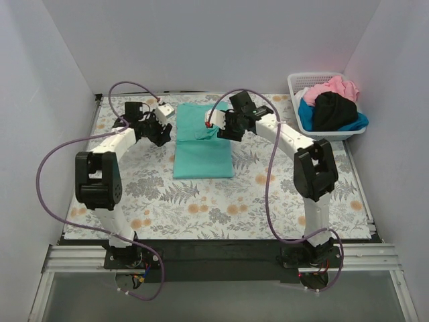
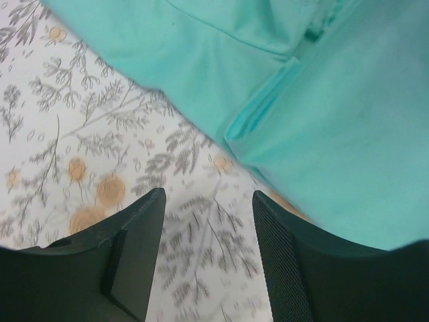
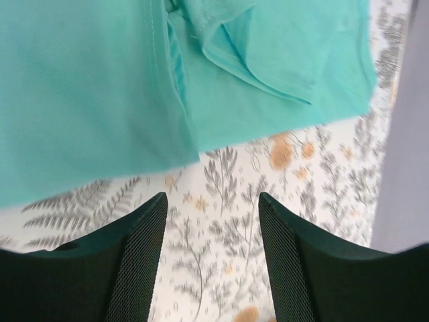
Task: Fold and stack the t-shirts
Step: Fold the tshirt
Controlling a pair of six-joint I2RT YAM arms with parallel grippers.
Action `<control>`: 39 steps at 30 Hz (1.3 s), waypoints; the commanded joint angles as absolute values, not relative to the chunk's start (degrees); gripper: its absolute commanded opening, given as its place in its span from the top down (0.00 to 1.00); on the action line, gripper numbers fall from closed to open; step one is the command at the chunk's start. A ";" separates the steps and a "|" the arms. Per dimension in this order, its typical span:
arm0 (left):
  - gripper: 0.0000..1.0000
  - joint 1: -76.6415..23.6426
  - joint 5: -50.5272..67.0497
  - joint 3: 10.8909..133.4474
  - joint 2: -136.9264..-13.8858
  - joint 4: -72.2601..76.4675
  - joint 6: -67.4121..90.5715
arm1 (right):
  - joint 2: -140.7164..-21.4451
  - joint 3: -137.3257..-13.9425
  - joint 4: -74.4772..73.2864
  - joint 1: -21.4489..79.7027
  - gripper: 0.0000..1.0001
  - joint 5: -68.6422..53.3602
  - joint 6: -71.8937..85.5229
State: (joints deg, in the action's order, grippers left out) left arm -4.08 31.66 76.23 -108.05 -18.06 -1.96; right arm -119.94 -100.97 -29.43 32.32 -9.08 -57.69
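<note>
Teal t-shirt (image 1: pixel 203 144) lies part-folded mid-table, toward the far side; left gripper (image 2: pixel 208 211) and right gripper (image 3: pixel 212 208) both spread, empty, flanking it — likely poised to fold; other t-shirts (image 1: pixel 332 104) wait in basket (image 1: pixel 314 75) far right.

Robot lab test cell, not a home: plain white panels (image 1: pixel 201 40) on three sides, two arms (image 1: pixel 100 174) bolted to an aluminium rail (image 1: pixel 221 261), loose purple cables (image 1: pixel 37 178). Only homely bits: floral table cloth (image 1: pixel 201 201), laundry basket (image 1: pixel 315 75).
</note>
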 commanded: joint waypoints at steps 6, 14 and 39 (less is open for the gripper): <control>0.47 -4.56 42.10 56.56 -85.27 -20.74 -4.20 | -103.46 -88.00 -35.33 34.71 0.54 -16.43 -52.21; 0.50 -12.12 38.25 41.40 -78.22 -16.97 -16.78 | -104.76 -77.98 -31.83 40.95 0.58 -17.40 -50.10; 0.99 -14.33 29.35 42.09 -87.28 -12.39 -18.73 | -106.37 -71.01 -23.55 41.22 0.99 -10.02 -50.27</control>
